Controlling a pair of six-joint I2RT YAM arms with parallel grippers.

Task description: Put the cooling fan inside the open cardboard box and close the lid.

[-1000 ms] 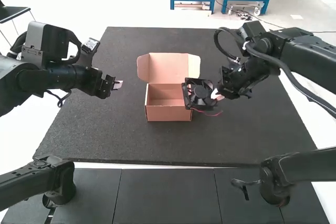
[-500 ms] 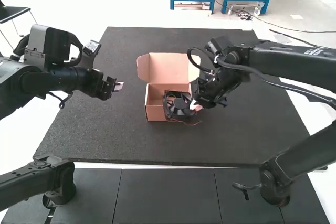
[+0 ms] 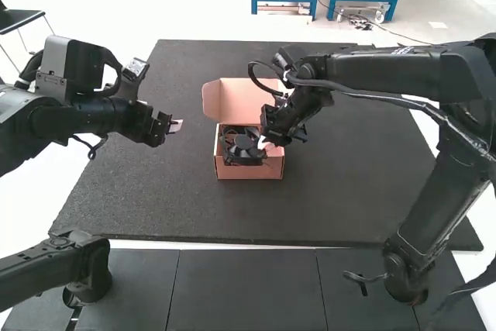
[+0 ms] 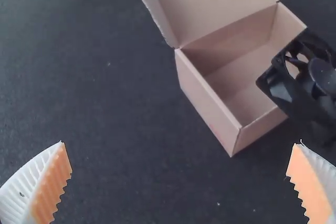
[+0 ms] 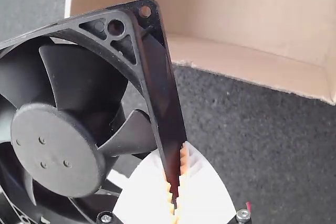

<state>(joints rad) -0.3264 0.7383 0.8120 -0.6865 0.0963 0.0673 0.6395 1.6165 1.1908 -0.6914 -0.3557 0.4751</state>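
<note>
An open cardboard box sits mid-mat with its lid standing up at the back. The black cooling fan hangs over the box's opening, tilted on edge. My right gripper is shut on the fan's frame edge. Up close, the fan shows its blades and hub, with the white fingers clamped on its rim and the box's inside wall behind. My left gripper hovers open left of the box, apart from it. From it I see the box and the fan at the box's far corner.
A black foam mat covers the table; white table surface shows at the left edge. The arm bases stand at the front.
My right arm has carried the fan leftward from beside the box to over its opening. The left arm has stayed where it was.
</note>
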